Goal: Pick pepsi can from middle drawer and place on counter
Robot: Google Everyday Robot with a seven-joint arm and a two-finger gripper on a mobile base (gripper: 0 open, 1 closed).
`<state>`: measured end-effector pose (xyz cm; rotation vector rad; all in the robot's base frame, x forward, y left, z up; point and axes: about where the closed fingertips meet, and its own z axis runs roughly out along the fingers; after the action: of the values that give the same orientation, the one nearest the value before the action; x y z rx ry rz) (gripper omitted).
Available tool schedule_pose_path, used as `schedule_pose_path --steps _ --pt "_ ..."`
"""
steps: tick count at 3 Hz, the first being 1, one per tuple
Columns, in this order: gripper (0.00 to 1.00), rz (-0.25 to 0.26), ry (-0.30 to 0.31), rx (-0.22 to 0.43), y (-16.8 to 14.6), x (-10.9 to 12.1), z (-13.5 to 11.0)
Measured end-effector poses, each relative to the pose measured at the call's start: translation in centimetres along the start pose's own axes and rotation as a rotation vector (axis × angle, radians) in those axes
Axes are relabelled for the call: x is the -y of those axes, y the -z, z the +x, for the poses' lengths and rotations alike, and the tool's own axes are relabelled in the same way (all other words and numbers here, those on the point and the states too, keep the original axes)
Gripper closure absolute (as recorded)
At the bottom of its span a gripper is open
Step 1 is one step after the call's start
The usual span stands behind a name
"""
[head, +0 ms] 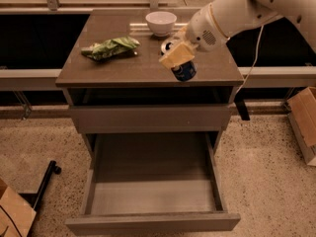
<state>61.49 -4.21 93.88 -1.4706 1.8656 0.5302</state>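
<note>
The pepsi can (184, 71) is dark blue with a silver top and hangs tilted in my gripper (178, 63). The gripper is shut on it, with a pale yellow finger (176, 55) across its upper side. The can is held just above the front right part of the counter (123, 69). Whether it touches the surface cannot be told. The white arm reaches in from the upper right. Below, the middle drawer (153, 184) is pulled fully out, and its grey floor is bare.
A white bowl (161, 22) stands at the back of the counter and a green snack bag (110, 47) lies on its left. A cardboard box (303, 118) is on the floor at right, another box (12, 215) and a black leg (44, 182) at lower left.
</note>
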Motion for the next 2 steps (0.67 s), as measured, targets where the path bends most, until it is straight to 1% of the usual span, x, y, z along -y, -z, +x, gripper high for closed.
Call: schedule_pose_path --steps 1,2 --pt "1.0 0.069 -0.055 0.149 1.3 4.1 -2.4" --pt "1.0 0.107 -0.11 0.205 1.3 7.4 -2.5"
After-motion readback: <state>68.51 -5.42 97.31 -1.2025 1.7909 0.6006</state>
